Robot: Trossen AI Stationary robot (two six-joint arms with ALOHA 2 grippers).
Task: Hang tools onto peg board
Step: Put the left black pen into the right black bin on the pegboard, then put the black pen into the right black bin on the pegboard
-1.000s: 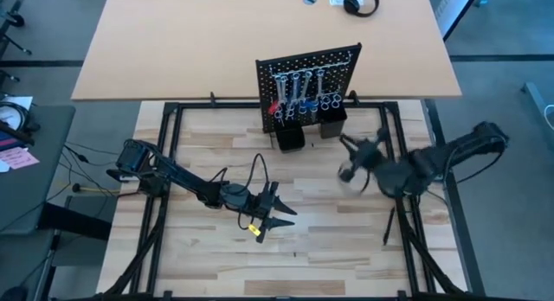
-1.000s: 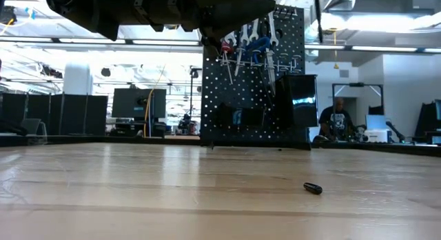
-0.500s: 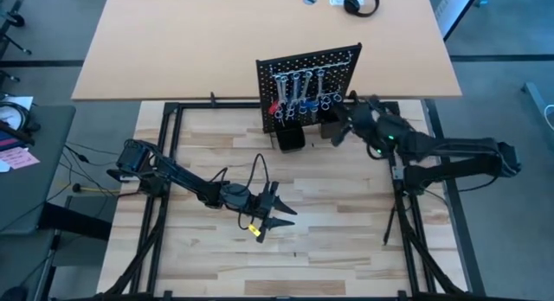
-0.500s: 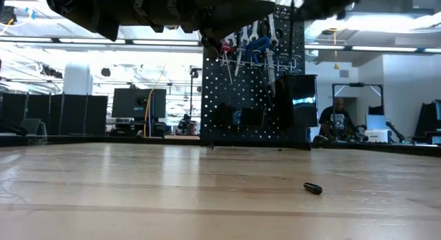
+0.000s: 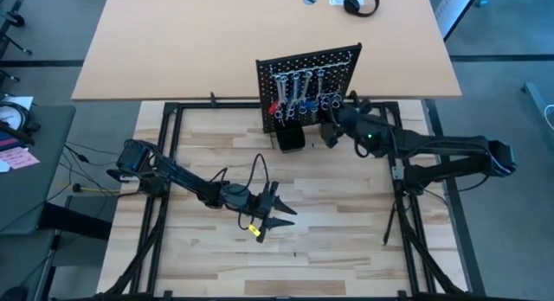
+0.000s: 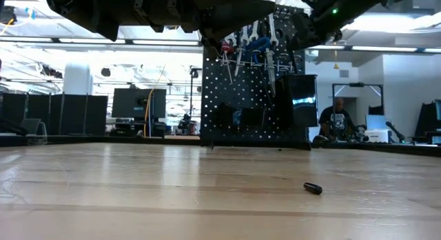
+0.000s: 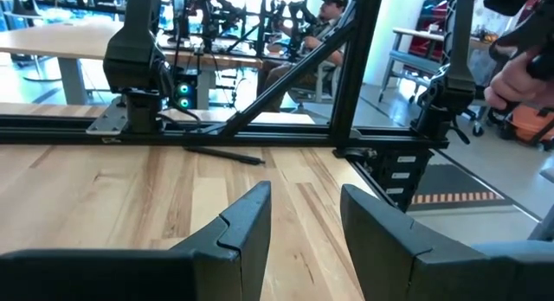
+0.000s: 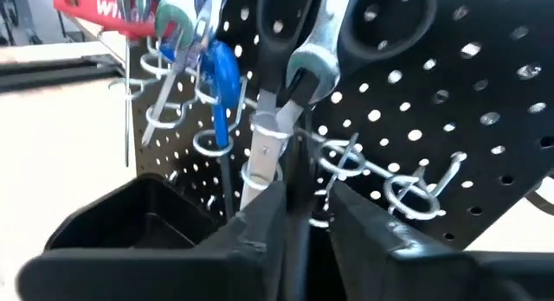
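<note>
Step in hand: a tool is being taken off a ring hook on the peg board, judged from the right end effector held close against the board's right side, above the black cup at its base.
Right end effector: the fingers are seen narrowly parted around a slim dark shaft; whether it is gripped yet cannot be told.
Tool at the fingers: possibly the black scissors, whose dark handles show above; the view is too close to be sure.
Neighbouring tools: silver wrenches, a blue-handled tool and a red-handled tool are hung in the hooks just beside.
Free hooks: silver ring hooks are seen empty beside the work.
Left end effector: parked over the tabletop, well apart from the board, fingers open and empty.
Advice: removal should be started only once the tool is firmly gripped; the withdrawal is best made straight back, so the neighbouring tools are not brushed.
Loose item: a small dark object is lying on the tabletop.
</note>
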